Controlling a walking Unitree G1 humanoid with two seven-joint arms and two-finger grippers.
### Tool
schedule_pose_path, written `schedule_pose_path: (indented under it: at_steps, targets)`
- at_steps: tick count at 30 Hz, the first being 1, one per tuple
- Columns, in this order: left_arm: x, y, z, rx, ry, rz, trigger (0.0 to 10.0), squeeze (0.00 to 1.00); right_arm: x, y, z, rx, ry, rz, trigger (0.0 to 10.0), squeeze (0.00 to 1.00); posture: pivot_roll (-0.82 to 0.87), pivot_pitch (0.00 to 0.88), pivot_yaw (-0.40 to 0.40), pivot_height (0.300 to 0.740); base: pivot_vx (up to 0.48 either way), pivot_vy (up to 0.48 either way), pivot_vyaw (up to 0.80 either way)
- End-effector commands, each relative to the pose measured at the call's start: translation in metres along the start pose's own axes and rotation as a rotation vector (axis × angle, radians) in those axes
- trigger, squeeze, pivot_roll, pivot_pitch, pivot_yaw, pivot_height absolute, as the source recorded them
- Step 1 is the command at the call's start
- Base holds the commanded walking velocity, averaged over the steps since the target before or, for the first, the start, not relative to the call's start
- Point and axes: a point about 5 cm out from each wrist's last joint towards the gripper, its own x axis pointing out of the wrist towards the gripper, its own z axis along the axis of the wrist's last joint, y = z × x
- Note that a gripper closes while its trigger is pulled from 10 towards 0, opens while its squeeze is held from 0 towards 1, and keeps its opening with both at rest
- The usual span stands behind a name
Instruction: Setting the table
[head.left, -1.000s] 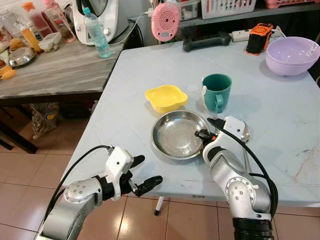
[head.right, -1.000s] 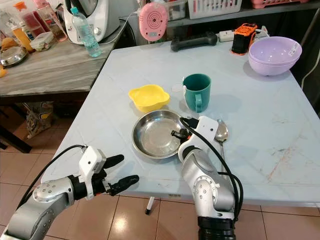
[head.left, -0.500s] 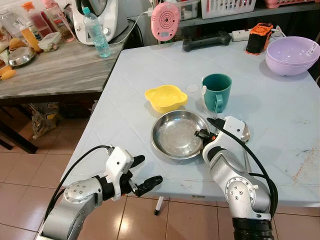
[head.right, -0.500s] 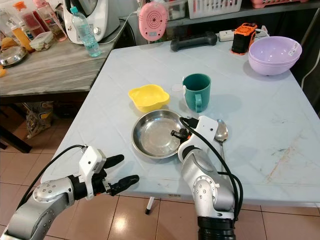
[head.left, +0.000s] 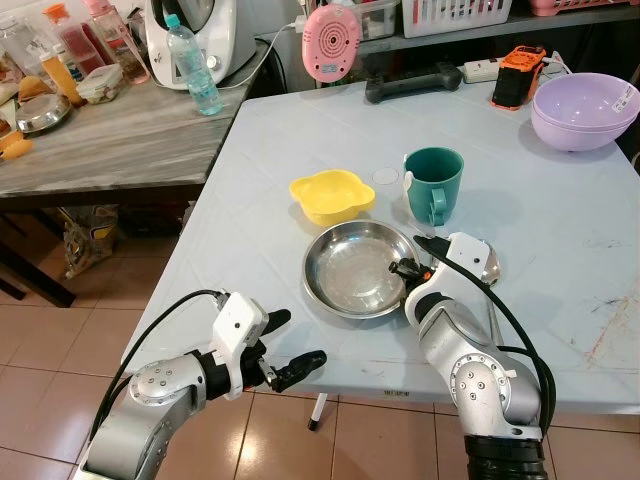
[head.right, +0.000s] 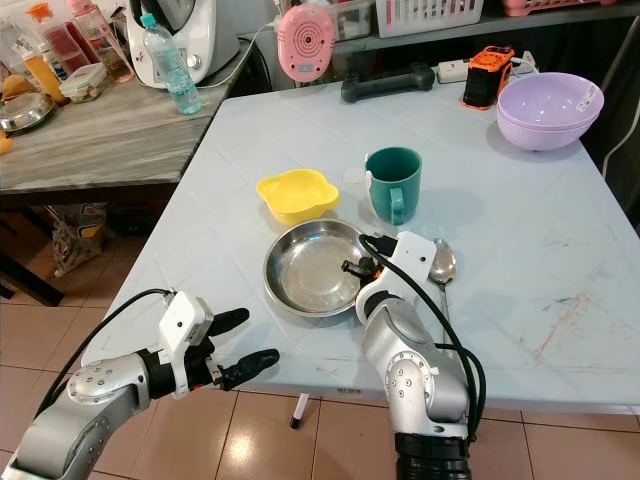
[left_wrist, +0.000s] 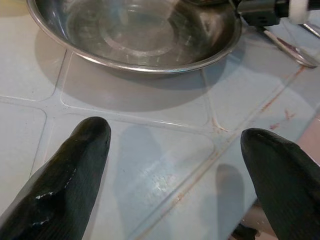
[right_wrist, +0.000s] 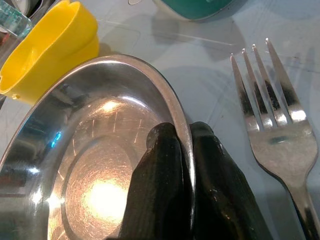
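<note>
A round steel plate (head.left: 350, 270) lies on the pale blue table (head.left: 560, 250), in front of a yellow bowl (head.left: 331, 195) and a green mug (head.left: 433, 183). My right gripper (head.left: 404, 268) is shut on the plate's right rim (right_wrist: 182, 131), one finger inside and one outside. A fork (right_wrist: 272, 100) lies just right of the plate, and a spoon's bowl (head.left: 488, 262) peeks out beside my right wrist. My left gripper (head.left: 290, 345) hangs open at the table's near left edge, with the plate (left_wrist: 135, 35) a short way ahead of its fingers.
A lilac bowl (head.left: 585, 108), an orange device (head.left: 518, 75) and a black bar (head.left: 412, 82) sit at the table's far side. A wooden side table (head.left: 110, 135) with a water bottle (head.left: 192, 68) and jars stands to the left. Tiled floor (head.left: 60, 350) lies below.
</note>
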Motion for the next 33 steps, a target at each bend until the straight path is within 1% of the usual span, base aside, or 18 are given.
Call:
schedule_pose_path:
  at_steps: [1, 3, 8, 11, 19, 33]
  targets:
    - [-0.002, 0.004, -0.005, 0.008, 0.024, 0.013, 10.0, 0.0, -0.003, 0.004, -0.043, 0.034, 0.159, -0.033, 10.0, 0.0, -0.1, 0.098, 0.218, 0.74, 0.0, 0.0, 0.0]
    - [-0.002, 0.006, -0.008, 0.004, 0.026, 0.019, 10.0, 0.0, -0.003, 0.004, -0.041, 0.032, 0.155, -0.031, 10.0, 0.0, -0.1, 0.096, 0.214, 0.74, 0.0, 0.0, 0.0]
    - [-0.003, 0.006, -0.01, 0.003, 0.019, 0.02, 10.0, 0.0, -0.002, 0.002, -0.039, 0.026, 0.149, -0.032, 10.0, 0.0, -0.11, 0.09, 0.214, 0.74, 0.0, 0.0, 0.0]
    - [-0.007, 0.006, -0.01, 0.007, 0.019, 0.018, 10.0, 0.0, -0.002, 0.002, -0.038, 0.03, 0.142, -0.038, 10.0, 0.0, -0.1, 0.089, 0.221, 0.74, 0.0, 0.0, 0.0]
    - [-0.013, 0.008, -0.008, 0.019, 0.017, 0.018, 10.0, 0.0, -0.002, 0.002, -0.042, 0.033, 0.149, -0.041, 10.0, 0.0, -0.1, 0.086, 0.225, 0.74, 0.0, 0.0, 0.0]
    - [-0.008, 0.008, -0.001, 0.025, 0.005, 0.019, 10.0, 0.0, 0.0, 0.002, -0.039, 0.03, 0.141, -0.033, 10.0, 0.0, -0.1, 0.083, 0.222, 0.74, 0.0, 0.0, 0.0]
